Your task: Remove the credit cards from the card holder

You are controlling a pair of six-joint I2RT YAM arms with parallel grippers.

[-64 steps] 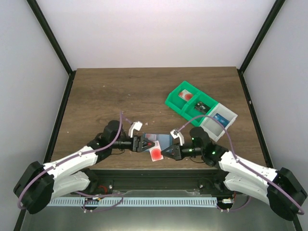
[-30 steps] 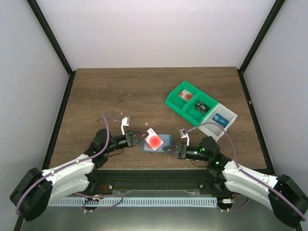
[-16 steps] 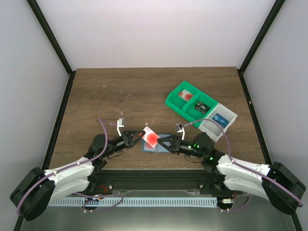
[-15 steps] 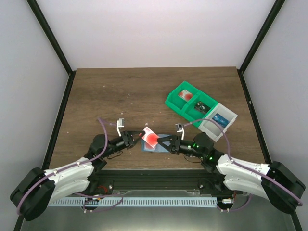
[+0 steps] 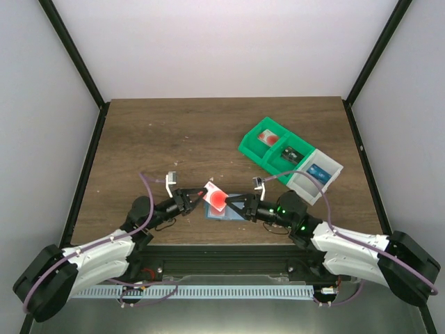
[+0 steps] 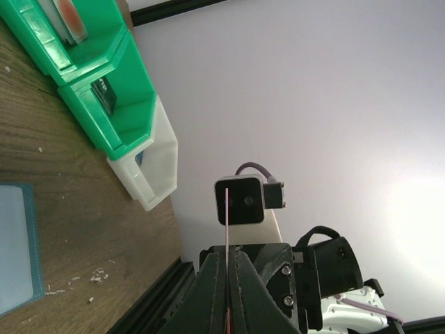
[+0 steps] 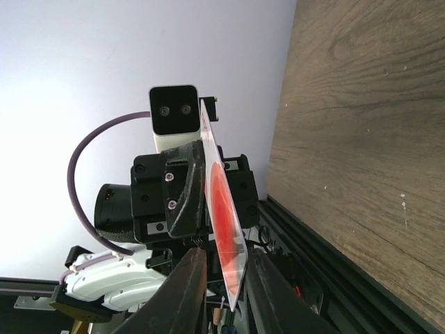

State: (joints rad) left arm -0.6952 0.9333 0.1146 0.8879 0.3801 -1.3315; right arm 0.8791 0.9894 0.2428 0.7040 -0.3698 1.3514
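K: Wood-grain table [image 5: 174,132], white walls, black corner posts. Both arms reach inward, low over the near edge, with the wrists facing each other at centre.

M: Card position?

K: One credit card [image 5: 216,197] is up off the table between the two grippers, its pale face and red round mark toward the overhead camera. The left gripper [image 5: 199,196] is clamped on it. In the left wrist view the card runs edge-on, a thin line straight out from between the closed fingers.

M: Right side?

K: The right gripper [image 5: 236,202] straddles the card's opposite end. In the right wrist view its fingers [image 7: 191,278] stand a little apart with the card's corner between them and a dark gap on one side. Not clamped. Whether the other pad touches the card, I cannot tell.

M: Card holder?

K: The card holder [image 5: 226,213] lies flat on the table just under the held card, light blue inner face up, teal border showing.

M: Anything else?

K: Green-and-white bins [image 5: 274,148] sit at the right, well apart from the grippers. A second card [image 5: 266,138], red-marked, lies in the far green compartment.
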